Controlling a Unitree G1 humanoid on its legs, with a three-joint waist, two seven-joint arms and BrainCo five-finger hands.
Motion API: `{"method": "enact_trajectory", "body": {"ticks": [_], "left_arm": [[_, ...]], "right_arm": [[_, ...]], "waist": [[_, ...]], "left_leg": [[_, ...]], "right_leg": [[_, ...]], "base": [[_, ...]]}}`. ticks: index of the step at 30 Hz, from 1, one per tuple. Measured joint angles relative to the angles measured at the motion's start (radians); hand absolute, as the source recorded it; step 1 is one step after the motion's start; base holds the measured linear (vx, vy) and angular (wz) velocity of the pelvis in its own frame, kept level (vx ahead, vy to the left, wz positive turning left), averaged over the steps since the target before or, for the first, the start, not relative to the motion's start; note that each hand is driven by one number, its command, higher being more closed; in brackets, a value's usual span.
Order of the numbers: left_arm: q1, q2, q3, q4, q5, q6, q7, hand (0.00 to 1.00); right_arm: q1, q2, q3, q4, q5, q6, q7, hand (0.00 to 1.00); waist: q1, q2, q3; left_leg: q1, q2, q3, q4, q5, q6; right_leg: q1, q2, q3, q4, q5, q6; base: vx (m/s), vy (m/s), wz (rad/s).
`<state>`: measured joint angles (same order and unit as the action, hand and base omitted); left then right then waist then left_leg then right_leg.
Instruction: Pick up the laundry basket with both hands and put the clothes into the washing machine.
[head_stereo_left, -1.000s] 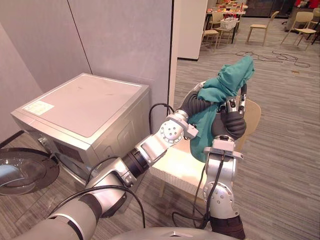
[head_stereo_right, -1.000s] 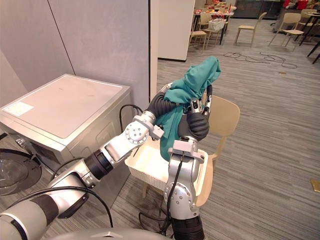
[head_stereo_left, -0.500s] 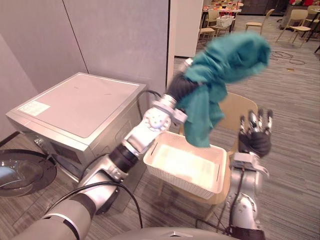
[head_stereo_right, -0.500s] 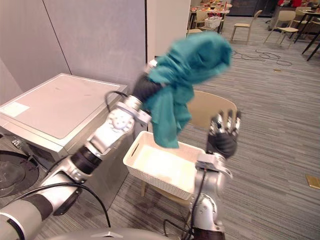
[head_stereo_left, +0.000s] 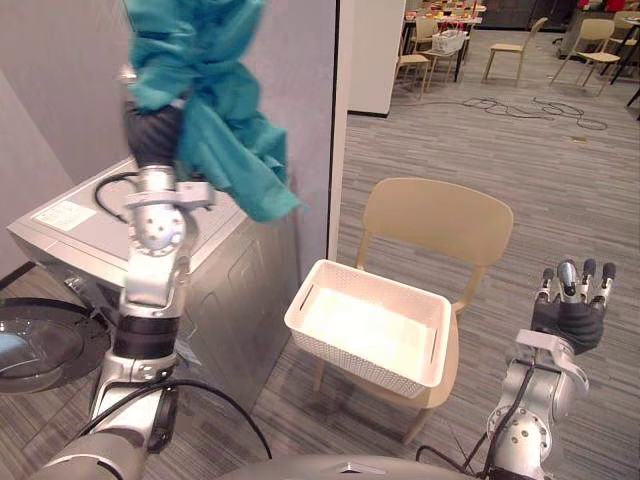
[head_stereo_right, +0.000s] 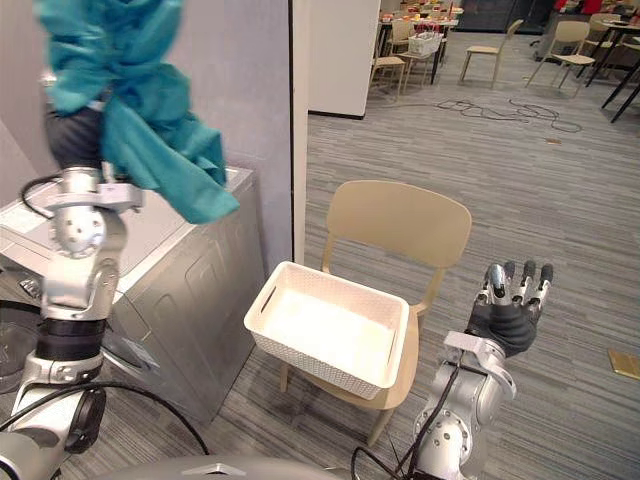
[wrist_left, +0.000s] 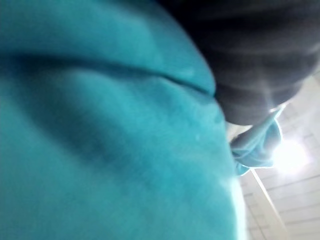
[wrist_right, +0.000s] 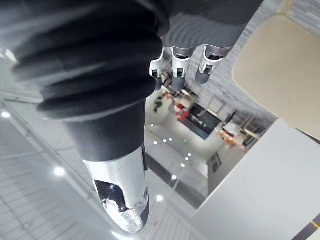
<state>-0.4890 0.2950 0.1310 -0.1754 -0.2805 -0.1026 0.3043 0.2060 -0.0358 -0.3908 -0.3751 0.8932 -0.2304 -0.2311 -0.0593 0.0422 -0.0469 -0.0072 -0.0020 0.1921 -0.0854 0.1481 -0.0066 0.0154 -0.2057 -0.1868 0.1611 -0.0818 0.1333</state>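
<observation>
The teal garment (head_stereo_left: 200, 90) hangs high at the left, held in the raised left hand (head_stereo_left: 152, 128), above the washing machine (head_stereo_left: 232, 295). Cloth covers that hand's fingers, but it grips the garment. The white laundry basket (head_stereo_left: 352, 366) sits on the beige chair (head_stereo_left: 440, 215) and looks empty.

Judged status: 1 garment is out of the basket. Loading it through the open round door (head_stereo_left: 40, 345), low at the near left, is not yet done.

The right hand (head_stereo_left: 570, 318), near right, is spread and holds nothing. The machine's top edge lies between garment and door. A grey partition (head_stereo_left: 290, 70) stands close behind.
</observation>
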Motion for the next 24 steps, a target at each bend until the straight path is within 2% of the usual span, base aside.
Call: {"method": "enact_trajectory", "body": {"ticks": [3,7,8,10,11,13,16,19,23,24], "left_arm": [[0.128,0.002,0.178,-0.080,-0.038,-0.039,0.021,1.00],[0.311,-0.016,0.387,-0.091,-0.103,-0.074,0.043,1.00],[0.364,-0.042,0.441,-0.092,-0.125,-0.084,0.054,1.00],[0.500,-0.149,0.540,-0.098,-0.154,-0.101,0.073,1.00],[0.540,-0.176,0.553,-0.100,-0.160,-0.105,0.077,1.00],[0.685,-0.287,0.572,-0.104,-0.215,-0.114,0.082,1.00],[0.790,-0.354,0.551,-0.075,-0.227,-0.114,0.066,1.00],[0.824,-0.379,0.529,0.106,-0.228,-0.106,0.016,1.00],[0.823,-0.383,0.440,0.484,-0.229,-0.051,-0.059,1.00],[0.822,-0.384,0.423,0.534,-0.229,-0.041,-0.070,1.00]], "right_arm": [[0.041,0.038,-0.036,0.000,-0.001,0.002,0.003,0.00],[0.110,0.082,-0.073,0.004,-0.035,0.019,0.006,0.00],[0.133,0.097,-0.085,0.010,-0.035,0.026,0.010,0.00],[0.195,0.117,-0.104,0.081,-0.035,0.039,0.023,0.00],[0.213,0.125,-0.105,0.106,-0.034,0.042,0.028,0.00],[0.255,0.137,-0.119,0.218,-0.027,0.071,0.035,0.00],[0.268,0.137,-0.137,0.354,-0.021,0.096,0.051,0.00],[0.256,0.136,-0.157,0.581,-0.018,0.128,0.078,0.00],[0.216,0.125,-0.172,1.008,-0.112,0.188,0.090,0.00],[0.212,0.123,-0.167,1.053,-0.130,0.198,0.093,0.00]], "waist": [[0.004,0.004,0.001],[0.009,0.009,-0.002],[0.011,0.009,-0.001],[0.021,0.001,0.001],[0.026,-0.001,0.002],[0.038,-0.007,0.004],[0.052,-0.014,0.008],[0.065,-0.018,0.007],[0.068,-0.017,0.007],[0.068,-0.017,0.007]], "left_leg": [[-0.001,0.000,-0.003,0.000,-0.002,-0.002],[0.000,0.001,-0.003,0.000,-0.007,-0.003],[0.002,0.001,-0.003,0.000,-0.009,-0.004],[0.018,0.000,-0.002,0.000,-0.016,-0.003],[0.022,0.000,-0.001,0.000,-0.017,-0.003],[0.027,0.002,0.003,0.000,-0.024,0.004],[0.032,0.006,0.012,0.000,-0.024,0.004],[0.030,0.010,0.025,0.000,-0.024,0.003],[0.032,0.013,0.034,0.000,-0.028,-0.002],[0.033,0.012,0.034,0.000,-0.028,-0.002]], "right_leg": [[0.001,0.000,-0.005,0.000,-0.003,-0.002],[0.002,0.000,-0.006,0.000,-0.008,-0.002],[0.005,0.000,-0.006,0.000,-0.010,-0.003],[0.021,-0.002,-0.008,0.000,-0.016,-0.005],[0.025,-0.002,-0.008,0.001,-0.018,-0.005],[0.030,-0.002,-0.012,0.003,-0.021,-0.006],[0.039,-0.001,-0.019,0.001,-0.023,-0.004],[0.045,0.001,-0.020,-0.001,-0.025,-0.001],[0.047,0.003,-0.019,-0.008,-0.019,-0.009],[0.047,0.003,-0.019,-0.009,-0.019,-0.010]], "base": [[0.04,-0.021,0.03],[0.03,-0.018,0.00],[0.04,-0.013,0.00],[0.04,-0.012,0.00],[0.00,0.000,0.00],[0.00,0.000,0.00],[-0.03,0.003,0.03],[-0.05,0.009,0.00],[-0.01,0.013,-0.02],[-0.01,0.020,-0.03]]}}
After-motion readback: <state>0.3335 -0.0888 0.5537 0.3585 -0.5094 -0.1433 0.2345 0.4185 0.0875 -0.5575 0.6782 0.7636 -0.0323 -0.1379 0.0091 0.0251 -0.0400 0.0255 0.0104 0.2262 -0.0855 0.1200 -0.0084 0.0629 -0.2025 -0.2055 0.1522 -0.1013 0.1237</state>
